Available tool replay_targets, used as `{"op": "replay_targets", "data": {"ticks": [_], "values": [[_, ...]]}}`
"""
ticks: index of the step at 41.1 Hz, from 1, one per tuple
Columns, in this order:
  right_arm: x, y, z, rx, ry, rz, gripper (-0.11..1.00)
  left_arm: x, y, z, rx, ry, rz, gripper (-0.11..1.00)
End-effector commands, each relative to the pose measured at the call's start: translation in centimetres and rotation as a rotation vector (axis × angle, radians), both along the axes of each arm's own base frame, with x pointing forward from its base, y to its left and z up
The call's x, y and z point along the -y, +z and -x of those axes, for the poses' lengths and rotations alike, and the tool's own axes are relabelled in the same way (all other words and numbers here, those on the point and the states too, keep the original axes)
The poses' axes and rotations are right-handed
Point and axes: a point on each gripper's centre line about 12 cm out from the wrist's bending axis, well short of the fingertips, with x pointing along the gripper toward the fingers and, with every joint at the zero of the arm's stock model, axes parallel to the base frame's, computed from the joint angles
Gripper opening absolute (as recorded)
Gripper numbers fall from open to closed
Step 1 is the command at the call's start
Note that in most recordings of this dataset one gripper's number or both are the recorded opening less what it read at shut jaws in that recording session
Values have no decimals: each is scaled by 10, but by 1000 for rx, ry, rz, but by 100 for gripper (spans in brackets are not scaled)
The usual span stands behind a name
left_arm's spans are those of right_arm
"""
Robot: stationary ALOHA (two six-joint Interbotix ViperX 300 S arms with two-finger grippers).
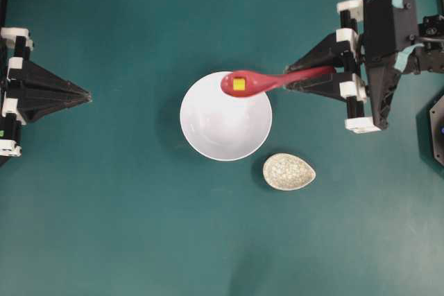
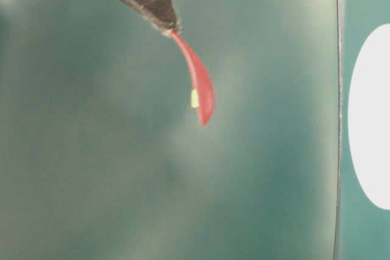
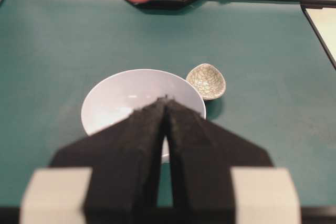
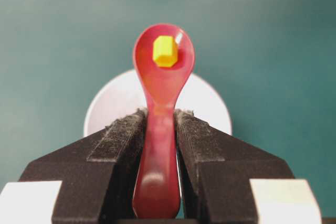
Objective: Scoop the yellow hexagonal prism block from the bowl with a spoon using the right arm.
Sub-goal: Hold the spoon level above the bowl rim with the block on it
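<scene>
The red soup spoon [image 4: 157,145] is clamped by its handle between the right gripper's [image 4: 159,116] jaws. Its long axis runs straight out from the gripper, scoop foremost, over the white bowl's [image 1: 225,119] rim. The yellow hexagonal prism block [image 4: 165,51] lies in the scoop. A speckled egg-shaped dish [image 1: 288,171] sits just beside the bowl. The left gripper [image 3: 166,100], jaws together, is kept well apart.

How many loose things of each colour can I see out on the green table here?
White: 1, the bowl
Red-pink: 1, the spoon
Yellow: 1, the yellow block in the spoon's scoop
Speckled beige: 1, the small dish
Total: 4
</scene>
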Motion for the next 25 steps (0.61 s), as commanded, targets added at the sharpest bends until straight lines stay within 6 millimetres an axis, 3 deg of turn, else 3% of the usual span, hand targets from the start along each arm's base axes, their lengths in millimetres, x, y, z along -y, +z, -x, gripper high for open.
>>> {"op": "replay_targets", "data": {"ticks": [1,25], "values": [[-1,9,-1,15,7,2,24,0,10,-3,26,-1,-1,-1],[9,26,-11,160,-61,41,24,0,9,-2,17,0,2,-1]]}}
